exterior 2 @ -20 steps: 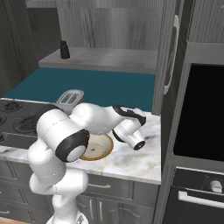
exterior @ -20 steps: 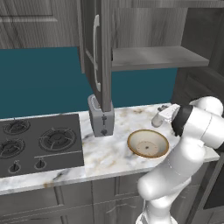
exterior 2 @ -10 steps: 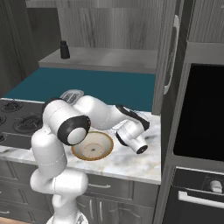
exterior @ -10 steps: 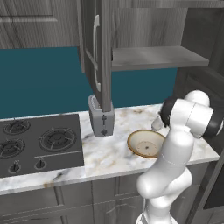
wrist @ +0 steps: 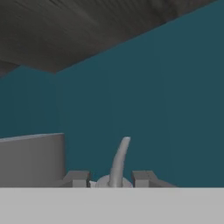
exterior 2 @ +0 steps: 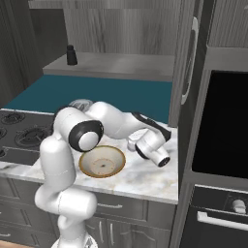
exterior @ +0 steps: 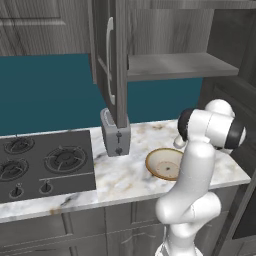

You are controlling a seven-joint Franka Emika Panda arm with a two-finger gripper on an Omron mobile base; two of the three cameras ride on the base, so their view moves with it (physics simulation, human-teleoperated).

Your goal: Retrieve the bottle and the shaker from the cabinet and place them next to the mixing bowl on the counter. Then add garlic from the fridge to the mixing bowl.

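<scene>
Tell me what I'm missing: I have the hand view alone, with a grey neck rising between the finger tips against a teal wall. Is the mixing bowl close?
Observer: Yes. The mixing bowl sits on the counter right beside the gripper, which is shut on the grey bottle.
Operator: Is the shaker out yet?
Observer: No. The dark shaker stands on the cabinet shelf.
Operator: And the cabinet door?
Observer: The cabinet door stands open above the toaster.

text: none legible; labels: none; brands: none; numbers: none; signs: none on any surface
</scene>
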